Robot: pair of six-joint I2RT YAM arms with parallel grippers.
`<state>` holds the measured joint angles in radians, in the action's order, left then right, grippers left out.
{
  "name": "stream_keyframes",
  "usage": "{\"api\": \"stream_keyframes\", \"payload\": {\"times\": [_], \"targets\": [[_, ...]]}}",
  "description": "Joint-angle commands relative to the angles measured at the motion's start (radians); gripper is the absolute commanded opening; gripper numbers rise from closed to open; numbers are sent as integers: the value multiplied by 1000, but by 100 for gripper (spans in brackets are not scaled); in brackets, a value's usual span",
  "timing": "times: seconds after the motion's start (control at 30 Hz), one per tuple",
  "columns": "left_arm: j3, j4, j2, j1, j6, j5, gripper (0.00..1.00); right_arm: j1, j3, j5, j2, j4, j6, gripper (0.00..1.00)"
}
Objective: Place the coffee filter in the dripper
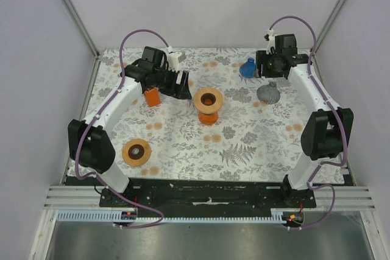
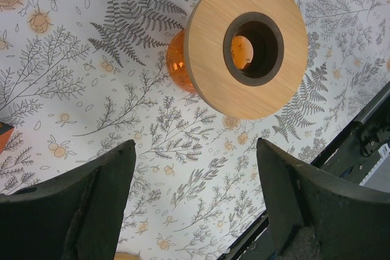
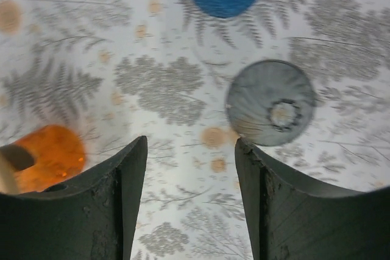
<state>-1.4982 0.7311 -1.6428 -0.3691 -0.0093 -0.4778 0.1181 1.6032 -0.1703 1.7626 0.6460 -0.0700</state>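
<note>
Right hand (image 3: 191, 145) spread wide, grey ribbed cone (image 3: 271, 103), small ring at centre

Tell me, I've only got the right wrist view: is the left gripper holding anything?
Observer: No. The left gripper is open and empty, hanging over bare cloth.
Operator: That orange blur at my lower left, what is it?
Observer: The dripper, upright mid-table; its wooden top ring has an empty hole facing up.
Operator: Anything else out of my sight?
Observer: A second ring lies flat beside the left arm, toward the near edge.
</note>
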Motion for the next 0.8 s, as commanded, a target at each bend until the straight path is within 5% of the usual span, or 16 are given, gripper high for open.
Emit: {"api": "stream_keyframes", "payload": {"times": [0.0,0.77], "targets": [[-14,-4,35,-4,43,5,85,-72,-9,218,27,27,55,65],[-8,-4,47,-5,51,22,83,-181,70,174,227,44,61,52]]}}
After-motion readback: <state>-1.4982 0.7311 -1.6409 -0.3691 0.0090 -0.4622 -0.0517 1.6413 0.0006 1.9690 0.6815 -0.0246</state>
